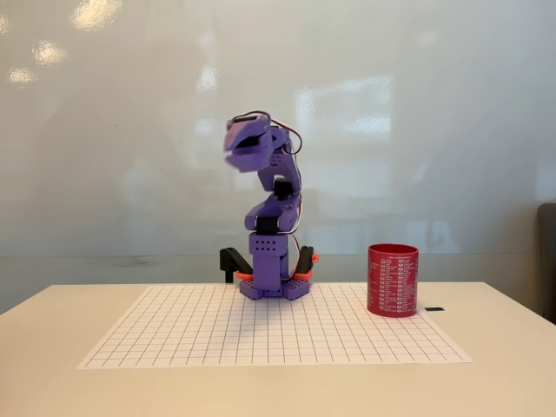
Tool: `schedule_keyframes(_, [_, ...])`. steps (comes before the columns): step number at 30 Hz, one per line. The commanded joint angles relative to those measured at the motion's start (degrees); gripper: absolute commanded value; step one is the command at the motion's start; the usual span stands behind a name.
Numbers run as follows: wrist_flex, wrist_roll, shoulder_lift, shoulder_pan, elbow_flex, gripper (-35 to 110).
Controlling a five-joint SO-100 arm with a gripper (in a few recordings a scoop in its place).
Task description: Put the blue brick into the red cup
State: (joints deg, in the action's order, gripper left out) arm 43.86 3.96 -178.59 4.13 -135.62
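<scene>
1. Cup (393, 280), red, stands upright near the grid mat's (261, 334) right edge, on the table (504, 365); its long axis is vertical, mouth up.
2. Brick: I cannot find it; the blurred gripper (239, 149), raised above the purple arm's base (274, 276), does not hold it.
3. The gripper is closed, though blurred.
4. Risk: once the brick is held, a fast swing could overshoot the narrow mouth, dropping the brick outside or tipping the cup.

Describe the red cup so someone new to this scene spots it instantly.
Start at the white grid mat on the pale table. The purple arm stands at the mat's far edge; look right of it in the fixed view. There stands the red cup, upright, straight-sided, with rows of white print, the only red cylinder there.
</scene>
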Motion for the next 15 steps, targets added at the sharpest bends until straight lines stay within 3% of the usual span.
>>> schedule_keyframes(1, [5.3,-1.0,-8.2,-4.6,4.3,-1])
schedule_keyframes(7, [10.9,-3.2,-10.5,-11.4,-1.6,-1])
schedule_keyframes(15, [7.8,-4.7,-10.7,-21.6,-30.0,-1])
